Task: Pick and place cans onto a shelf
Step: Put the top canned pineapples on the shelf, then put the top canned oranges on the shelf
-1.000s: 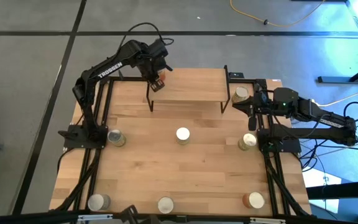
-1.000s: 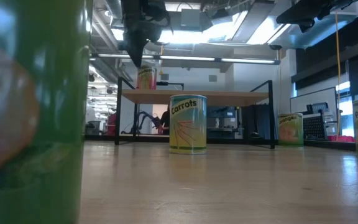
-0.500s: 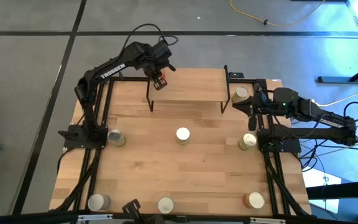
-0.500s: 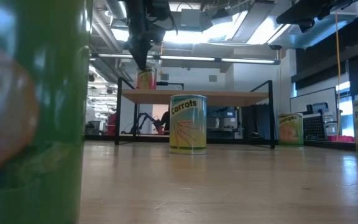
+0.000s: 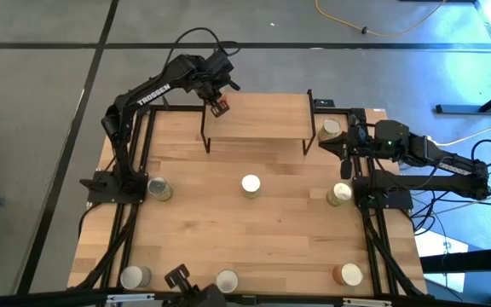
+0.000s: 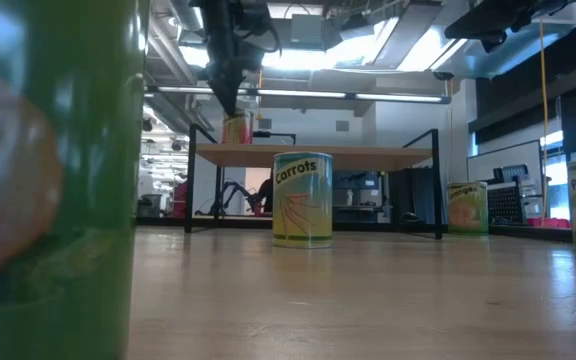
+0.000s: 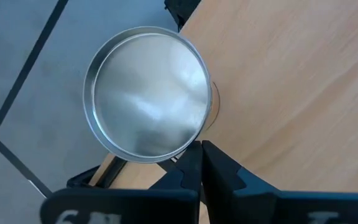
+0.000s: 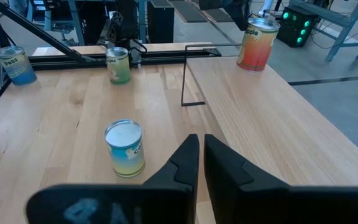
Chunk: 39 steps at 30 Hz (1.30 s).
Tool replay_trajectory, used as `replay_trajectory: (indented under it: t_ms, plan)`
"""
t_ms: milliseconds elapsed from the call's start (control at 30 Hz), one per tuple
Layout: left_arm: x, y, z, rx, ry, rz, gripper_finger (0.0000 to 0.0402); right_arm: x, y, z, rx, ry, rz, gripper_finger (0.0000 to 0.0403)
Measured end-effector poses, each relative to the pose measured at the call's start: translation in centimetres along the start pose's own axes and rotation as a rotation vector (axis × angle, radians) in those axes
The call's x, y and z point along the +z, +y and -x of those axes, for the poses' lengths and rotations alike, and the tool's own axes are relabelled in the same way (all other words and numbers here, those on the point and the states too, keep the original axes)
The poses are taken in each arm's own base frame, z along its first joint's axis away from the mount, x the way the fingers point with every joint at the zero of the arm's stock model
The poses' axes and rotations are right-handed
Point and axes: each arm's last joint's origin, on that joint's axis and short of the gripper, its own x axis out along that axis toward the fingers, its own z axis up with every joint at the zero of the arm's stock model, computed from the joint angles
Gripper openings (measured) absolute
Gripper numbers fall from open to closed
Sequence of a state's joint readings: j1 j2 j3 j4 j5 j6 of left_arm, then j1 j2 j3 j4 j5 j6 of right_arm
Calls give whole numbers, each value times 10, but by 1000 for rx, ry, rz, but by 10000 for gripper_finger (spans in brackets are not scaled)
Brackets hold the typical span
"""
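The shelf (image 5: pixel 262 119) stands at the table's far middle and also shows in the low view (image 6: pixel 313 153). An orange-red can (image 5: pixel 220 107) stands upright on its top board at the far left corner, and it shows in the low view (image 6: pixel 235 129) and the right wrist view (image 8: pixel 258 43). My left gripper (image 7: pixel 201 152) is shut and points down just over this can's silvery top (image 7: pixel 148 102). My right gripper (image 8: pixel 201 146) is shut and empty at the table's right side (image 5: pixel 337 149). Several other cans stand on the tabletop, among them a Carrots can (image 5: pixel 251 183) in the middle. My left gripper's shut fingertips (image 7: pixel 191 155) come from above and stand at the can's top rim (image 7: pixel 182 148), on its near side. I cannot tell whether they touch the rim. The can stands upright on the shelf board.
Cans stand at the left edge (image 5: pixel 158 188), the right side (image 5: pixel 330 128) (image 5: pixel 339 194) and along the near edge (image 5: pixel 135 277) (image 5: pixel 227 280) (image 5: pixel 348 275). A green can (image 6: pixel 48 180) fills the low view's left. Bare wood lies between the shelf and the near cans.
My left gripper has gone a little toward the table's far edge over the shelf's left end. The orange-red can has gone a short way toward the far edge with it and stands upright on the board.
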<state>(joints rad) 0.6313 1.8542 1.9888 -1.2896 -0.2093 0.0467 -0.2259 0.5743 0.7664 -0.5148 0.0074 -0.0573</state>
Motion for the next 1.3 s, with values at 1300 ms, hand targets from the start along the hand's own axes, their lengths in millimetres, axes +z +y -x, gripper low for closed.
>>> replay_trajectory:
  t_ms: [1300]
  plan:
    - [-148,-80,163,-416,-109,-149,0,3,1,56,64,-64,27,28]
